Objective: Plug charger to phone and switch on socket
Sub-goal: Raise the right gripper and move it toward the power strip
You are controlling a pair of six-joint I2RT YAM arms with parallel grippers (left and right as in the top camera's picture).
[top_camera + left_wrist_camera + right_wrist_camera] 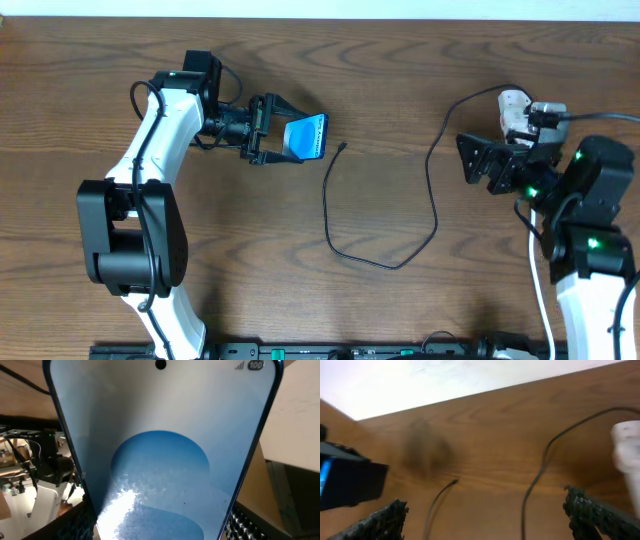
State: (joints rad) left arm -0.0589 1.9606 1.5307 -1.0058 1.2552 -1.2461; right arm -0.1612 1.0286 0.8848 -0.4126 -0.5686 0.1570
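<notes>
My left gripper [266,130] is shut on the phone [307,136], a slim handset with a blue-cyan screen, holding it tilted above the table left of centre. The phone fills the left wrist view [160,460]. The charger cable [340,215] lies in a loop on the table, its plug tip [343,148] just right of the phone. The cable runs up to a white adapter [515,105] at the right, where the socket [545,112] sits partly behind my right arm. My right gripper [478,160] is open and empty, beside the adapter. The cable tip shows in the right wrist view [454,481].
A white cord [540,285] runs down the right side beside the right arm base. The table's back edge meets a white wall [445,380]. A black rail [350,350] lines the front edge.
</notes>
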